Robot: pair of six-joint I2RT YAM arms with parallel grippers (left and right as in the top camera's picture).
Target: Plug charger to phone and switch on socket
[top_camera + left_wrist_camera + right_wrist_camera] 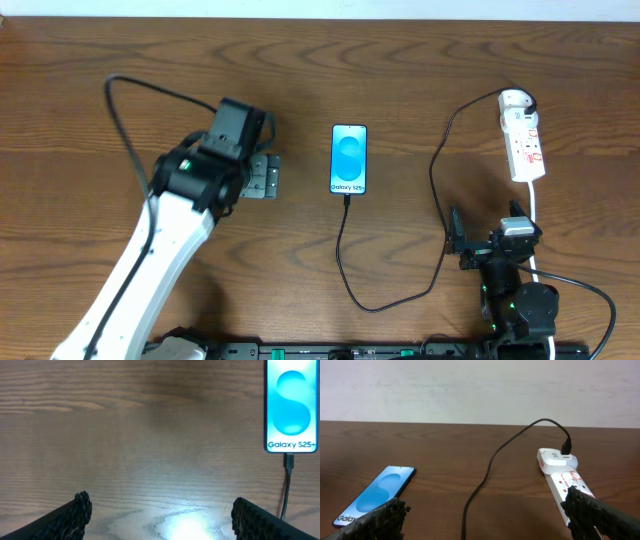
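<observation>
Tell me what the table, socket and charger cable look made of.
Table: wood or wood veneer, brown grain, slight sheen under light. Socket: smooth white, likely hard plastic, red printing. Charger cable: black, matte, probably rubbery plastic sheath; bends in loose curves.

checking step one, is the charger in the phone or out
In, it seems: the charger meets the phone at its short end, no gap showing in the left wrist view.

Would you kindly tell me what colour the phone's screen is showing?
The phone shows blue-teal with black text, clearest in the left wrist view.
</observation>
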